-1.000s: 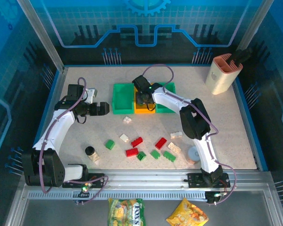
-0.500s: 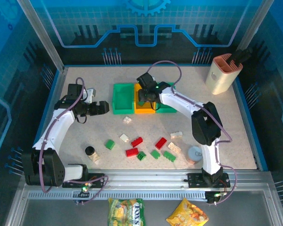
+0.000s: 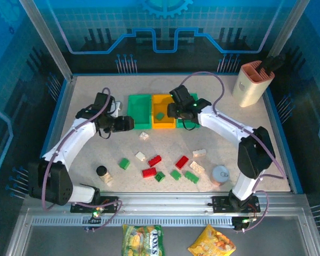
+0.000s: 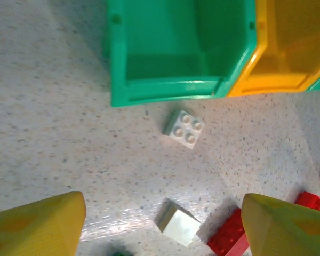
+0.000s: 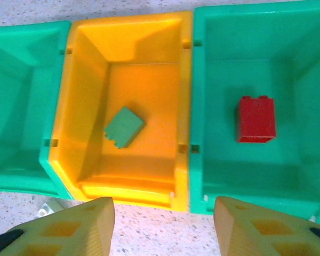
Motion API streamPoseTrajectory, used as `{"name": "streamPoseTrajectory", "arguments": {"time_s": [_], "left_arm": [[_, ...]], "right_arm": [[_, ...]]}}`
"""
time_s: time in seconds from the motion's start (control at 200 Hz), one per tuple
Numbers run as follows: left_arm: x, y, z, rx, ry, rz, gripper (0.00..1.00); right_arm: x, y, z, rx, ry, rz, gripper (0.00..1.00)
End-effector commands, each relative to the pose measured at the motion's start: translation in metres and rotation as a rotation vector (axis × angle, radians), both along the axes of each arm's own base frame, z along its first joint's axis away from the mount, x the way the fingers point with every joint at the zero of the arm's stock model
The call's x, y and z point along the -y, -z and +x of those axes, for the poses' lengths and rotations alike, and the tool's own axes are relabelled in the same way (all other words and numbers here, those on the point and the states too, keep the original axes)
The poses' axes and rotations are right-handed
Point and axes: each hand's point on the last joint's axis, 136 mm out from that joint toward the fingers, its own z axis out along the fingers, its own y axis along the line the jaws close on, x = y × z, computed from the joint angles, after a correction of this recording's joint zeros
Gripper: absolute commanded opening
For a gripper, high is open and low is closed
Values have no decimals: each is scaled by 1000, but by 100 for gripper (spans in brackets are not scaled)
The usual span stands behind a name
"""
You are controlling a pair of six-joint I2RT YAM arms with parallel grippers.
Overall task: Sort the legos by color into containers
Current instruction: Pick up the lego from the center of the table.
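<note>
The left claw (image 4: 162,208) is open and empty, its 2 yellow fingers (image 4: 40,224) wide apart over the speckled table (image 4: 53,133). A cream-white studded plastic brick (image 4: 183,128) lies ahead of it, just before the left green rectangular plastic bin (image 4: 165,93). A second cream brick (image 4: 177,225) lies between the fingers, untouched. The right claw (image 5: 162,226) is open too, holding nothing, at the near rim of the orange-yellow plastic bin (image 5: 85,80), which holds 1 green brick (image 5: 124,126). A red brick (image 5: 255,119) sits in the right green bin (image 5: 309,80).
</note>
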Motion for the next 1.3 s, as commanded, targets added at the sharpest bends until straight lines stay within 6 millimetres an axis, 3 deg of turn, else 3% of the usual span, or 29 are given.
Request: {"name": "streamPoseTrajectory", "arguments": {"time_s": [0.0,0.395,0.785,1.126,1.291], "left_arm": [[19,10,6,-1,30,17,74],[67,61,18,7,210,194,61],[68,95,37,-3,273,347,57],[75,118,37,-56,301,334,54],[76,121,36,-63,300,327,48]], "right_arm": [[20,-12,-4,28,43,25,53],[60,-7,-20,13,94,5,53],[76,-12,-29,20,118,-16,53],[81,-17,-31,29,124,-20,53],[81,-19,-31,30,119,-23,52]]}}
